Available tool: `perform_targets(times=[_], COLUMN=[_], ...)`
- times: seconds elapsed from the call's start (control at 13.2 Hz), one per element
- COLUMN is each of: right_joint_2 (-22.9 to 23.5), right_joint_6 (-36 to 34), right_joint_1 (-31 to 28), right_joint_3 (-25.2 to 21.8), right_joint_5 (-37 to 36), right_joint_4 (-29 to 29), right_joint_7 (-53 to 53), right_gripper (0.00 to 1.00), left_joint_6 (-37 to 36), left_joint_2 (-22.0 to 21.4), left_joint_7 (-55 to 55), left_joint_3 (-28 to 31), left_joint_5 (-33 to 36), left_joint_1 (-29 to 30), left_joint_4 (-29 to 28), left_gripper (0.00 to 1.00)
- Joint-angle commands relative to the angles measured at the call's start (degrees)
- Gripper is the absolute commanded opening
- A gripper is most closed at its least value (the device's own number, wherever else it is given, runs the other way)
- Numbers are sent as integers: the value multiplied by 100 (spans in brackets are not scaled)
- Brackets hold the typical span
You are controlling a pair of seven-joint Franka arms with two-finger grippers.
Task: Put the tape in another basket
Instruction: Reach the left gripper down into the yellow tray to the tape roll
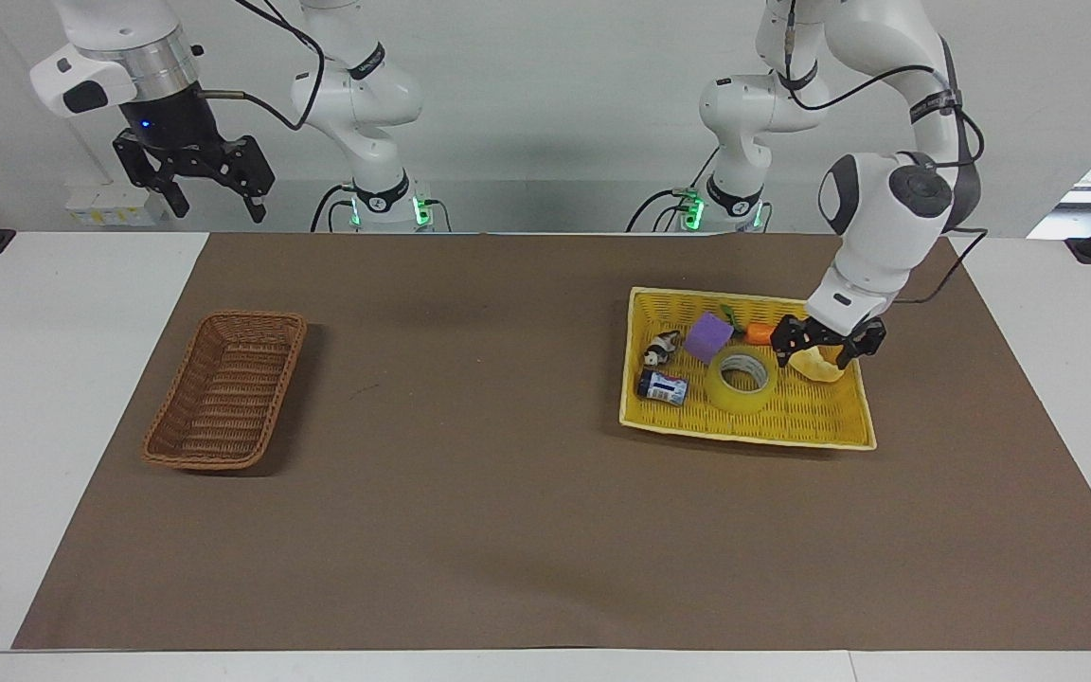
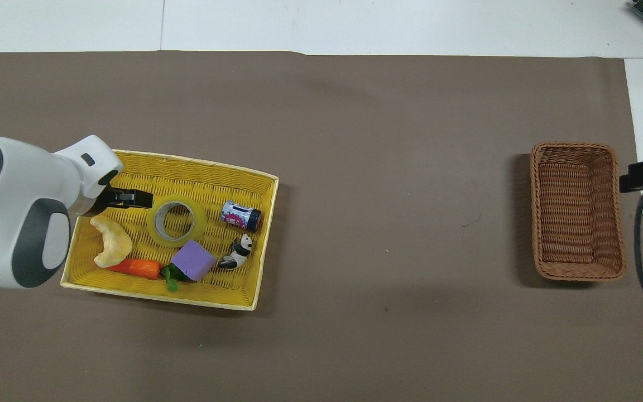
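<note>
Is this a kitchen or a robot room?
Probably a robot lab: two white arms, left gripper and right gripper, stand at a plain table with a brown mat and a yellow basket of toys.

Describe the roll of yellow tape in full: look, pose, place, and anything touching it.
The wide roll of translucent yellow packing tape with a pale inner core lies flat, hole up, in the bright yellow woven tray-basket. The purple block lies right beside it, nearer the robots. Nothing grips it; the open left gripper hangs close beside it.
</note>
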Motion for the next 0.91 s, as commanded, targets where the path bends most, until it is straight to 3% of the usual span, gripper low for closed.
perform_targets(times=[0.0, 0.08, 0.15, 0.23, 0.3, 0.38, 0.61, 0.83], right_joint_2=[-9, -17, -18, -18, -18, -9, -18, -18], right_joint_6=[-17, -17, -17, -17, -17, -17, -17, -17], right_joint_1=[-63, -63, -63, -63, -63, -63, -63, -63], right_joint_3=[35, 35, 35, 35, 35, 35, 35, 35], right_joint_5=[18, 18, 18, 18, 18, 18, 18, 18], right_joint_4=[-12, -12, -12, -12, -12, -12, -12, -12], right_joint_7=[85, 85, 85, 77, 85, 77, 85, 77], right_gripper=[100, 100, 100, 100, 100, 100, 100, 100], left_joint_6=[853, 1091, 1250, 1208, 1181, 1163, 1146, 516], left_joint_2=[74, 75, 48, 40, 31, 39, 92, 83], left_joint_7=[-279, -393, -481, -551, -735, -893, -947, -1035], left_joint_3=[88, 79, 79, 79, 79, 79, 88, 88], left_joint_5=[-31, -31, -31, -31, -31, -31, -31, -31], left_joint_1=[-298, -317, -360, -378, -387, -387, -370, -343], left_joint_4=[-650, -869, -1020, -1030, -1030, -1012, -837, -329], left_gripper=[100, 100, 82, 49, 6, 0, 0, 0])
